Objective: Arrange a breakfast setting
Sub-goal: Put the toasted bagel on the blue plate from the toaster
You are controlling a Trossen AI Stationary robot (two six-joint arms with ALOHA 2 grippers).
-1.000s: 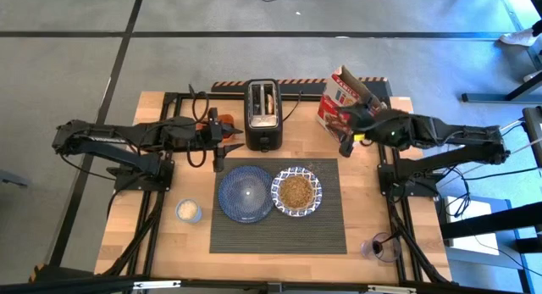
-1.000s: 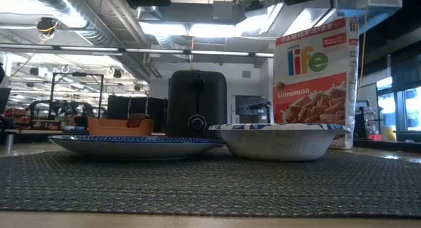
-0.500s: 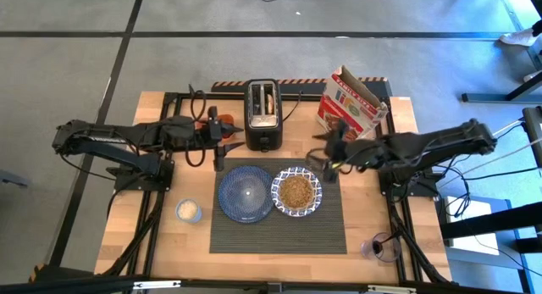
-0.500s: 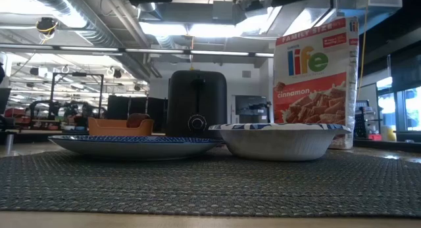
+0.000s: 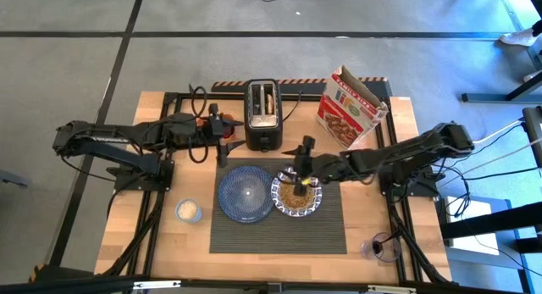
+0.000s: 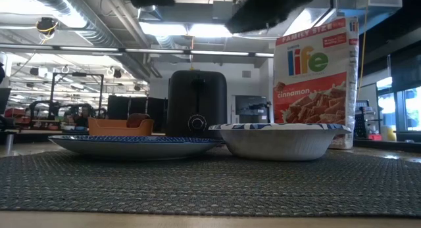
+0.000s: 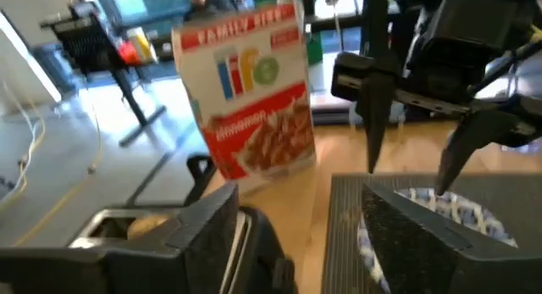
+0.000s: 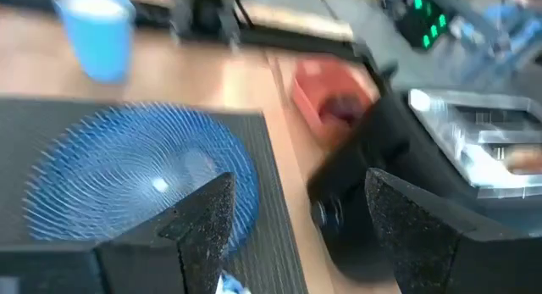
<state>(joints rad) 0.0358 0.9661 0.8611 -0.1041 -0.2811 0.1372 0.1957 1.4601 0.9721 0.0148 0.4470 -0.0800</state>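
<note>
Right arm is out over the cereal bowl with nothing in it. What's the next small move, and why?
Probably pull the open, empty right gripper back from above the bowl, which already holds cereal. Then send it toward the small clear glass, off the placemat near the table's right edge.

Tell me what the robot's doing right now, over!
Right gripper open, empty, above the cereal bowl. Left gripper open, waiting beside the toaster. Plate on the placemat, bare. Nothing blocking.

Black toaster [image 5: 262, 115] beside an open cereal box [image 5: 351, 108] (Life brand).
</note>
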